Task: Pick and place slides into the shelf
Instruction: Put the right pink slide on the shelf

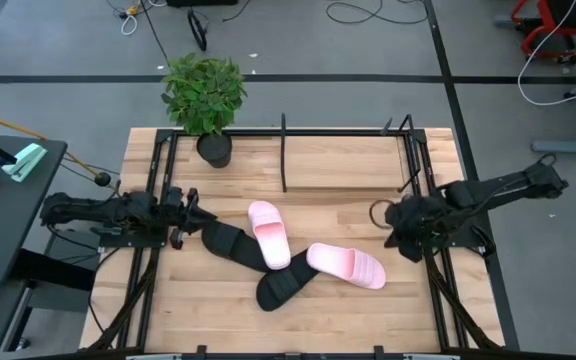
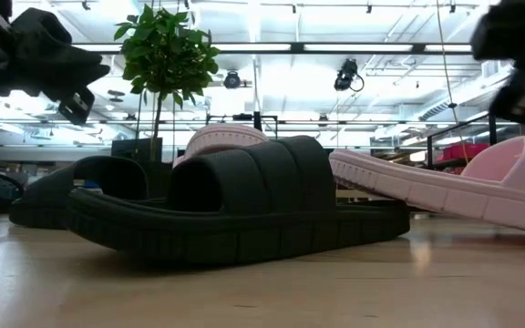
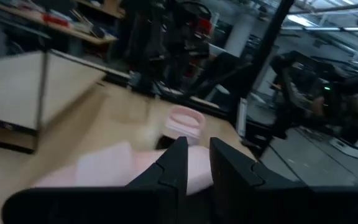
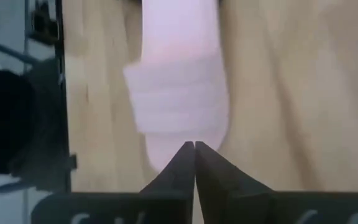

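Observation:
Four slides lie mid-table. A pink slide (image 1: 270,233) lies beside and partly over a black slide (image 1: 230,242). A second black slide (image 1: 286,283) lies nearer, and a second pink slide (image 1: 346,265) rests one end on it (image 2: 363,173). The shelf (image 1: 284,150), a thin black rod frame, stands at the far side. My left gripper (image 1: 190,213) hovers left of the black slide, open by a narrow gap (image 3: 197,155). My right gripper (image 1: 396,240) is shut (image 4: 194,149) above the table, just right of the second pink slide (image 4: 179,93).
A potted plant (image 1: 204,95) stands at the far left corner by the shelf. Black arm rails (image 1: 153,190) (image 1: 430,190) run along the table's left and right sides. A side table (image 1: 8,200) with small items stands beyond the left edge.

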